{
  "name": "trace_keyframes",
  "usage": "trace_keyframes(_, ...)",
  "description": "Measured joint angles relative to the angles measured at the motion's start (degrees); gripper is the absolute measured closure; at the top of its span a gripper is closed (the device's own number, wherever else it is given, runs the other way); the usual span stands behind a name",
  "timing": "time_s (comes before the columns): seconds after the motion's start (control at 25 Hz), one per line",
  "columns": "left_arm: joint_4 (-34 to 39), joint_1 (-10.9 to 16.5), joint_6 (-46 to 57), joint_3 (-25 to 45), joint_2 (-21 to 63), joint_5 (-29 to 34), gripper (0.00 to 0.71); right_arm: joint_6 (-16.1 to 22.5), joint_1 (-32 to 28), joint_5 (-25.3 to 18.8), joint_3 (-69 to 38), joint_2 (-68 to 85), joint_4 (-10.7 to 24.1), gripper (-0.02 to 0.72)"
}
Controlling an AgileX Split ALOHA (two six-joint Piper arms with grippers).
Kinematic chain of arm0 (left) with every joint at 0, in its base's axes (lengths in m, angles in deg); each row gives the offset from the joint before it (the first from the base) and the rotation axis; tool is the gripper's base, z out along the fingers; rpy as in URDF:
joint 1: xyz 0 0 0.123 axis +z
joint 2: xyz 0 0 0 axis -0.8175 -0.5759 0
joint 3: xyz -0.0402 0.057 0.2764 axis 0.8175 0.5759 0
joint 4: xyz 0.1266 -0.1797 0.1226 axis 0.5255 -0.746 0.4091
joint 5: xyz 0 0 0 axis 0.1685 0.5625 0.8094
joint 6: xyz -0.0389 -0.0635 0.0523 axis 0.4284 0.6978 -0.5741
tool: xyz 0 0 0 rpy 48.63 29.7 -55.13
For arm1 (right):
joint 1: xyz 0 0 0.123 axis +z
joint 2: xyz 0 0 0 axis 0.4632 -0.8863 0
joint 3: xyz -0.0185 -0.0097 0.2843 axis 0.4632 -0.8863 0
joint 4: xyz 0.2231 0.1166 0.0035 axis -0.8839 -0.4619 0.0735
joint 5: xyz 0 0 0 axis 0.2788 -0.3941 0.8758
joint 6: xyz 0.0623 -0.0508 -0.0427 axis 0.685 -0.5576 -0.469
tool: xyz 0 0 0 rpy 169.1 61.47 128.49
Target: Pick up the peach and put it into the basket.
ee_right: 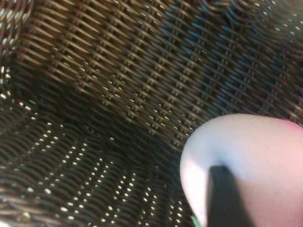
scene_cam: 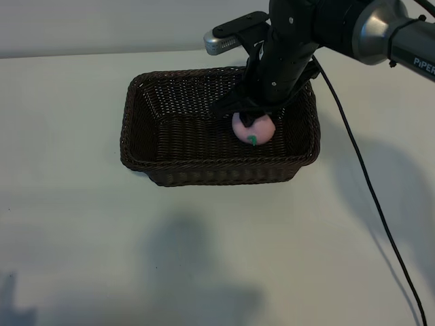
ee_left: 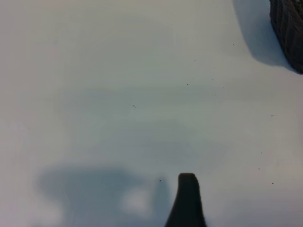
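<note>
The dark-brown woven basket (scene_cam: 204, 166) stands at the middle of the white table. The pale-pink peach (scene_cam: 253, 128), with its green leaf mark, lies inside the basket near its right end wall. My right gripper (scene_cam: 243, 111) reaches down into the basket with its fingers around the peach. In the right wrist view the peach (ee_right: 255, 151) sits on the weave of the basket (ee_right: 118, 71), and one dark fingertip (ee_right: 225, 198) crosses in front of it. The left arm is outside the exterior view; its wrist view shows one fingertip (ee_left: 187, 189) over bare table.
A black cable (scene_cam: 367, 183) trails from the right arm across the table to the right of the basket. A corner of the basket (ee_left: 289, 28) shows far off in the left wrist view. White table surface surrounds the basket on all sides.
</note>
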Motion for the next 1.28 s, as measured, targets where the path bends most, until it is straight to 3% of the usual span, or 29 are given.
trace_keyframes(0.12, 0.00, 0.00, 0.00, 0.00, 0.00, 0.00, 0.116, 0.00, 0.00, -2.16, 2.98, 0.00, 0.00, 0.207)
trace_keyframes(0.28, 0.00, 0.00, 0.00, 0.00, 0.00, 0.00, 0.116, 0.67, 0.00, -6.00, 7.89, 0.00, 0.00, 0.162)
trace_keyframes(0.52, 0.00, 0.00, 0.00, 0.00, 0.00, 0.00, 0.116, 2.39, -2.93, -10.42, 13.23, 0.00, 2.10, 0.156)
trace_keyframes(1.0, 0.00, 0.00, 0.00, 0.00, 0.00, 0.00, 0.116, 1.57, -25.10, -14.24, 13.69, 0.00, 5.72, 0.160)
trace_keyframes(1.28, 0.00, 0.00, 0.00, 0.00, 0.00, 0.00, 0.117, 0.07, -31.21, -14.64, 13.69, 0.00, 5.72, 0.195)
